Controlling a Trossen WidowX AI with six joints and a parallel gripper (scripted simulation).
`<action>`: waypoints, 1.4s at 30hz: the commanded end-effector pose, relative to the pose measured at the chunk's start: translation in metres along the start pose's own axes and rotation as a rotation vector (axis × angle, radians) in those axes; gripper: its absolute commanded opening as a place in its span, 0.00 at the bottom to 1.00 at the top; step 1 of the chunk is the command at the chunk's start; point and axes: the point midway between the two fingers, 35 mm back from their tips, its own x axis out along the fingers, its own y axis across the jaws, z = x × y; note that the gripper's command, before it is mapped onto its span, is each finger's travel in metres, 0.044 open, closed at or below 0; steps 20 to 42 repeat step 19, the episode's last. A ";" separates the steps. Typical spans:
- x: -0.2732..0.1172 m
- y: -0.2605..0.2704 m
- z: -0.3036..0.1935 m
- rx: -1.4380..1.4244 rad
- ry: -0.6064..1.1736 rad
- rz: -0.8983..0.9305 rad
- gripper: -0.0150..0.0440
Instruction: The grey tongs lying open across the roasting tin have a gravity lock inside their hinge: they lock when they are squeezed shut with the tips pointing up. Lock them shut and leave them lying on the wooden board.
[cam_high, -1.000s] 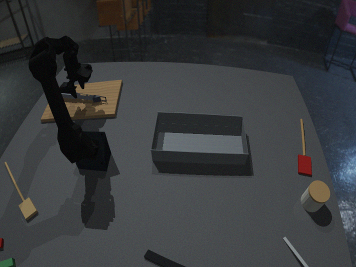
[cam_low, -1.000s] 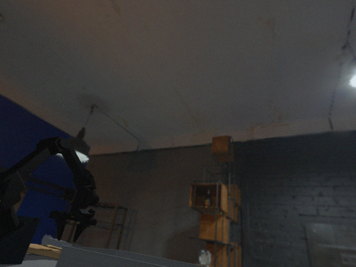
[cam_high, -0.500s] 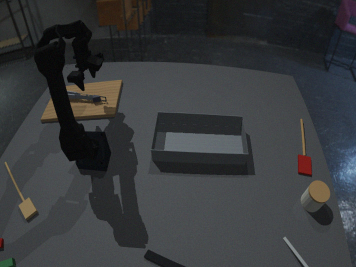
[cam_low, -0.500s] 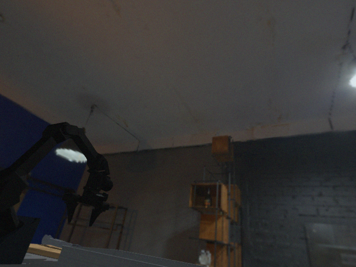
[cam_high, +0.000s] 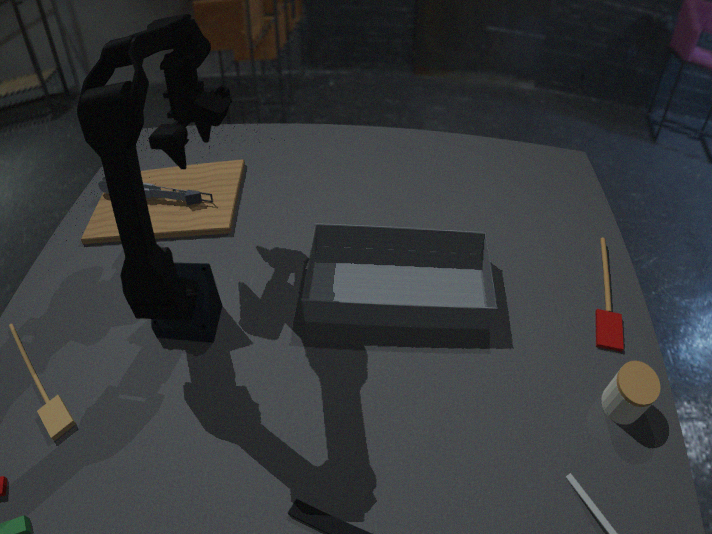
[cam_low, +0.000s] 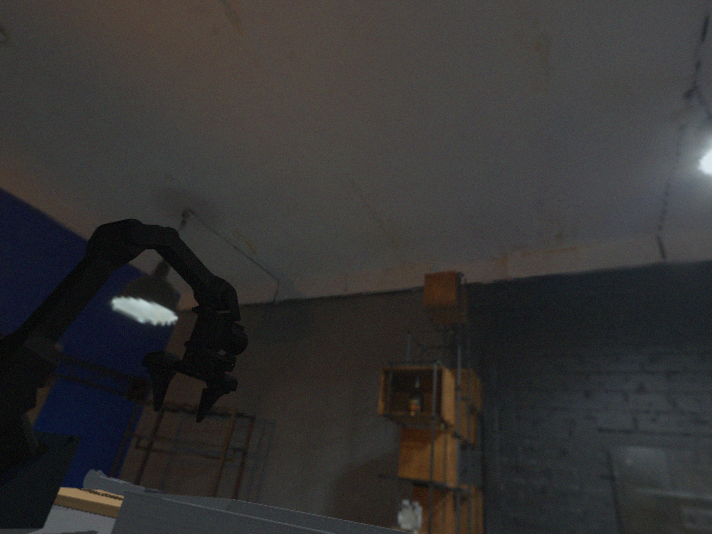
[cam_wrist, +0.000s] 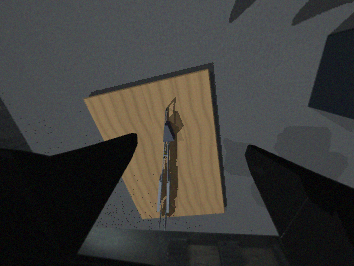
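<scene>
The grey tongs (cam_high: 193, 197) (cam_low: 106, 482) (cam_wrist: 168, 133) lie on the wooden board (cam_high: 221, 172) (cam_low: 92, 502) (cam_wrist: 197, 95). Their two arms are close together, nearly parallel. The dark hinge block and wire loop are over the board, and the far end reaches past the board's edge in the wrist view. The arm hides part of them in the top view. Whether the lock is engaged does not show. My gripper (cam_high: 195, 154) (cam_low: 178, 415) (cam_wrist: 190, 144) is wide open and empty, pointing down high above the board, with no contact with the tongs.
The roasting tin (cam_high: 396, 317) (cam_low: 230, 511) stands in the middle of the table with no tongs across it. A red-headed spatula (cam_high: 609, 329) and a lidded jar (cam_high: 626, 396) are at the right. A wooden spatula (cam_high: 55, 416) is at the left, a black bar (cam_high: 322, 519) at the front.
</scene>
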 end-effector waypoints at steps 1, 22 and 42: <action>-0.024 0.001 0.002 0.002 0.005 0.014 1.00; -0.042 -0.001 0.003 0.007 0.010 0.017 1.00; -0.042 -0.001 0.003 0.007 0.010 0.017 1.00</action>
